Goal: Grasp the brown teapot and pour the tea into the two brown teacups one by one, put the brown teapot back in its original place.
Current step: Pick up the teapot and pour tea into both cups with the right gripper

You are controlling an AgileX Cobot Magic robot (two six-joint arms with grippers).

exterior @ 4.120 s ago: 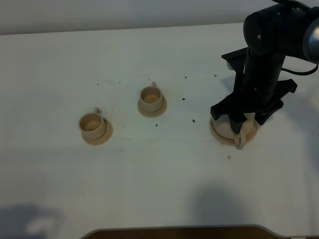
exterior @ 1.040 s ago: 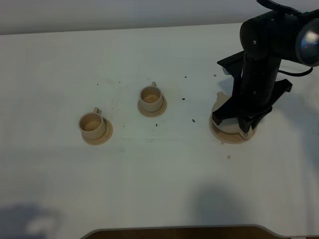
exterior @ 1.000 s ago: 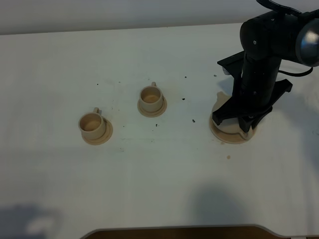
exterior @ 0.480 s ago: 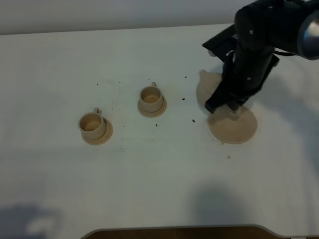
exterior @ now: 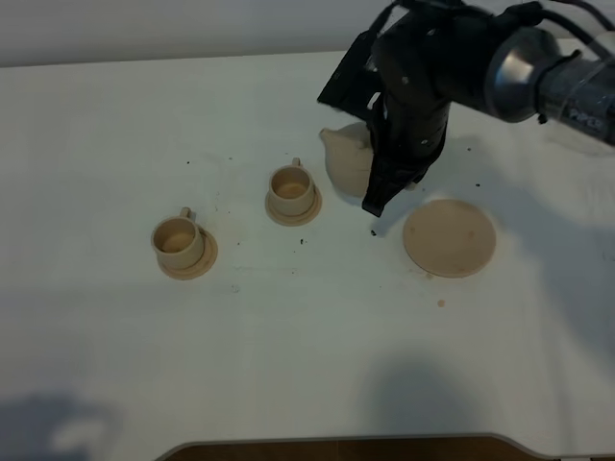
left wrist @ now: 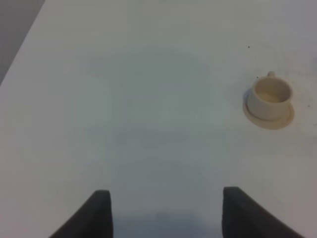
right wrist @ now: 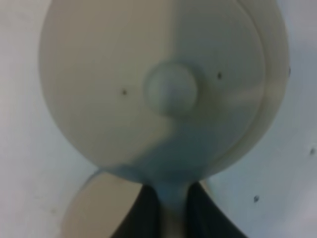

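Note:
My right gripper (exterior: 382,182) is shut on the loop handle of the brown teapot (exterior: 346,161), which hangs above the table just right of the nearer teacup (exterior: 290,190), spout pointing left. In the right wrist view the teapot (right wrist: 158,84) with its knobbed lid fills the frame, and its handle sits between the dark fingers (right wrist: 142,214). The second teacup (exterior: 179,240) stands on its saucer further left. The wide round saucer (exterior: 450,238), the original place, lies bare to the right. My left gripper (left wrist: 166,214) is open over bare table, with one teacup (left wrist: 270,96) ahead of it.
Small dark specks (exterior: 373,231) are scattered on the white table (exterior: 307,346) around the cups and the saucer. The table's front edge (exterior: 336,444) runs along the bottom of the exterior view. The right arm (exterior: 452,58) reaches in from the upper right.
The right gripper has lifted the teapot off the wide saucer and carried it up and left toward the nearer teacup. The saucer is now bare. The cups have not moved.

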